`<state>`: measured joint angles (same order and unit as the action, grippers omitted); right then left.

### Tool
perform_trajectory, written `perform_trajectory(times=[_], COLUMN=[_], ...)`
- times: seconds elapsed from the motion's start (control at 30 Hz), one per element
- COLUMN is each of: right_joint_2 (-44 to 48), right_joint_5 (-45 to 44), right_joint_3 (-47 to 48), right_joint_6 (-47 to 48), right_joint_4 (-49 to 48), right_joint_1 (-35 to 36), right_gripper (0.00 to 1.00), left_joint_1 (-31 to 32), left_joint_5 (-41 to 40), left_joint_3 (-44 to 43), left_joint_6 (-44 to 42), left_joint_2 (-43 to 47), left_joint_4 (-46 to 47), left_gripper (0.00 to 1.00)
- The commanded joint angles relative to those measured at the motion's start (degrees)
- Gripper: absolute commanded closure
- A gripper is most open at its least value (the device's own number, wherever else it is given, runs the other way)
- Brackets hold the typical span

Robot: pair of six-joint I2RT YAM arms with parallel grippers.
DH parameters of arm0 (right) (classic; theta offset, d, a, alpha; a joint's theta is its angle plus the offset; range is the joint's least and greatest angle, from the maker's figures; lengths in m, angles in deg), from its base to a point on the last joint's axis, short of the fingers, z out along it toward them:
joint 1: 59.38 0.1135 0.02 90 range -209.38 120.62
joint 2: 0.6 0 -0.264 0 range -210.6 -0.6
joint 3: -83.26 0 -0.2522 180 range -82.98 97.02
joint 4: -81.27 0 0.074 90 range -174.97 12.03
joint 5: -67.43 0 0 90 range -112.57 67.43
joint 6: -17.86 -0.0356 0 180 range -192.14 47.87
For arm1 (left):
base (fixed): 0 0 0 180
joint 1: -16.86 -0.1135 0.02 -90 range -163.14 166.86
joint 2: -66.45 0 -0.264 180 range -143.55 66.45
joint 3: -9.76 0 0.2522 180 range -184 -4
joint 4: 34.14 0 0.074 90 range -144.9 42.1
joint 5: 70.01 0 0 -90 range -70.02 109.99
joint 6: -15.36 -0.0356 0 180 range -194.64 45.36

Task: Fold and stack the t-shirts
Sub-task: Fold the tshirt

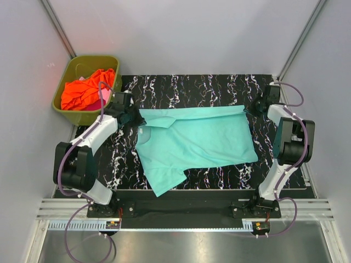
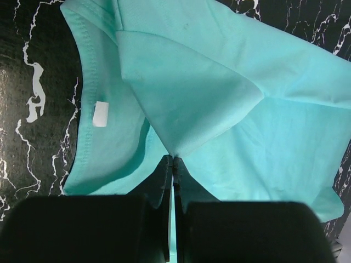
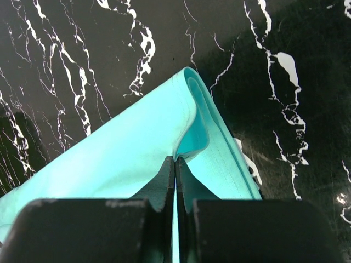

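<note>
A teal t-shirt (image 1: 197,139) lies spread on the black marbled mat, its far edge folded toward the front. My left gripper (image 1: 135,116) is shut on the shirt's far left corner; in the left wrist view its fingertips (image 2: 174,159) pinch a fold of teal cloth (image 2: 186,93) beside the collar and its white label (image 2: 100,114). At the far right corner my right gripper (image 1: 253,108) is shut on the hem; its fingertips (image 3: 175,159) clamp a curled teal edge (image 3: 189,118). An orange t-shirt (image 1: 88,87) and a bit of pink t-shirt (image 1: 99,103) lie bunched in the tub.
The olive-green tub (image 1: 86,116) stands off the mat's far left corner, just behind my left gripper. The black marbled mat (image 1: 192,87) covers the table between grey side walls. A metal rail (image 1: 181,211) with the arm bases runs along the near edge.
</note>
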<state>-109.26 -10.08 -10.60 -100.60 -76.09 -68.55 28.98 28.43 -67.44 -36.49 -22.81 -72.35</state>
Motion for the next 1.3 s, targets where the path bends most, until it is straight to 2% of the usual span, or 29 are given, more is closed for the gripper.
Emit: perform_trajectory(times=[0.0, 0.53, 0.63, 0.7, 0.77, 0.8, 0.9, 1.0, 1.13, 1.23, 1.27], right_joint_2=[3.89, 2.84, 3.10, 3.54, 4.42, 4.86, 7.14, 10.48, 14.79, 16.99, 17.77], right_joint_5=[-1.77, -2.91, -3.35, -3.44, -3.61, -3.70, -3.09, -0.54, -0.97, -2.20, -2.21], right_joint_3=[-1.10, -4.53, -4.96, -4.88, -4.62, -4.35, -3.47, -4.08, -5.84, -6.37, -6.46], right_joint_6=[1.05, 0.52, 0.43, 0.34, 0.26, 0.17, -0.53, -2.89, -5.63, -8.00, -9.14], right_joint_4=[-0.71, -0.80, -0.54, -0.01, 1.21, 1.83, 4.56, 5.53, 5.62, 5.62, 5.62], right_joint_1=[-0.32, -0.32, -0.32, -0.32, -0.32, -0.32, -0.32, -0.15, 3.53, 8.81, 12.91], right_gripper=[1.00, 1.00, 0.97, 0.93, 0.85, 0.77, 0.70, 0.65, 0.61, 0.59, 0.59], left_joint_1=[0.18, 5.19, 5.28, 5.28, 5.20, 5.28, 5.28, 5.28, 5.28, 5.20, 5.19], left_joint_5=[0.08, -2.12, -2.56, -3.08, -3.44, -3.52, -2.74, -1.68, -1.59, -0.98, -0.54], left_joint_3=[1.30, 6.92, 7.01, 7.19, 7.36, 7.37, 7.54, 8.42, 8.86, 8.34, 8.25], left_joint_6=[0.35, 1.31, 1.31, 1.31, 1.49, 1.49, 1.40, 1.92, 2.63, 3.68, 4.12], left_joint_2=[2.15, 0.57, 0.57, 0.66, 0.75, 0.66, 0.13, 0.31, 1.62, 2.68, 3.12], left_joint_4=[0.89, 1.68, 1.69, 1.60, 1.51, 1.42, 1.33, 1.42, 1.59, 1.86, 2.21], left_gripper=[1.00, 1.00, 1.00, 1.00, 1.00, 1.00, 0.98, 0.99, 1.00, 1.00, 1.00])
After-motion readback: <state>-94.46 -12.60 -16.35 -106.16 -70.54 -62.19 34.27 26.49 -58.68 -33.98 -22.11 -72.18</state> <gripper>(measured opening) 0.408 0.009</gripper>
